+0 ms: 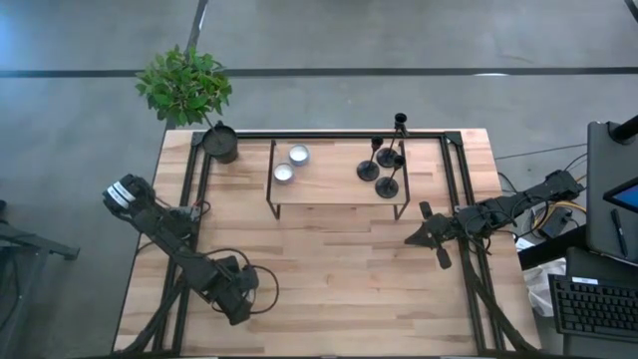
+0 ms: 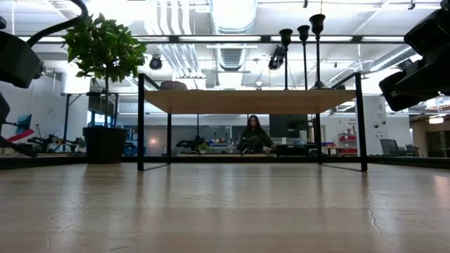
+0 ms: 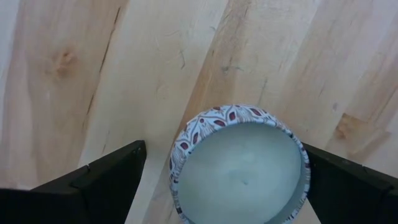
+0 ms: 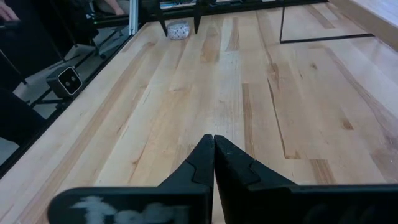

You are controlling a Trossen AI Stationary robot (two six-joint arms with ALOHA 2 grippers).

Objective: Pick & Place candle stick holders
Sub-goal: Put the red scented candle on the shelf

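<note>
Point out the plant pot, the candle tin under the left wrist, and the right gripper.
Plant pot (image 1: 220, 143), high view, on its rim.
Candle tin (image 3: 240, 165), left wrist view, on the wax.
Right gripper (image 4: 214, 146), right wrist view, where the fingers meet.

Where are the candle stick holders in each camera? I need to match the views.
High view: candle stick holders clustered on the right end of the raised shelf.
Low view: three stems standing on the shelf's right part.
Left wrist view: not in it.
Right wrist view: not in it.
Shared landmark: the black-framed wooden shelf, in the high and low views.
</note>
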